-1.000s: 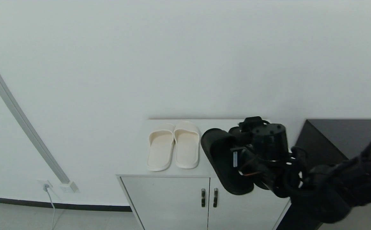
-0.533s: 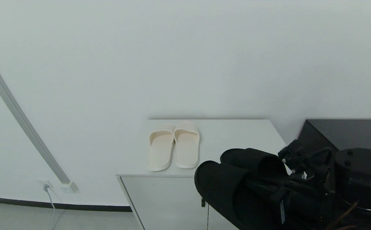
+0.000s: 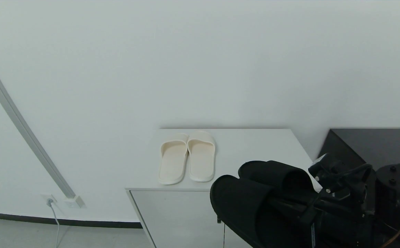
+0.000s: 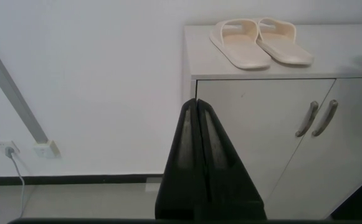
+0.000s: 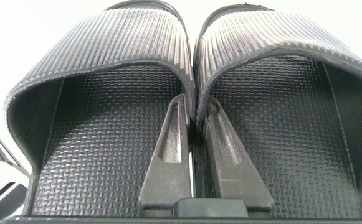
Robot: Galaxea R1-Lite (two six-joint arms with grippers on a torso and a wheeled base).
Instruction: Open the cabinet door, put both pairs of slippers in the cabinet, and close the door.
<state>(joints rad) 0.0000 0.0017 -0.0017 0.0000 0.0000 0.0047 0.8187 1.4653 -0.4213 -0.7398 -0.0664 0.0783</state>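
Head view: cream slippers (image 3: 187,156) atop closed cabinet (image 3: 172,213), black slippers (image 3: 251,203) aloft.

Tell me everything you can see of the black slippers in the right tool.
The black slippers are a pair of slides, seemingly matte rubber or foam. Each has a ribbed band across the top and a finely textured footbed. They lie side by side, inner edges pressed together; the right tool is shut on those two inner walls, one finger inside each slipper. The pair is held tilted in the air before the white cabinet, apparently off its top; nothing else touches them.
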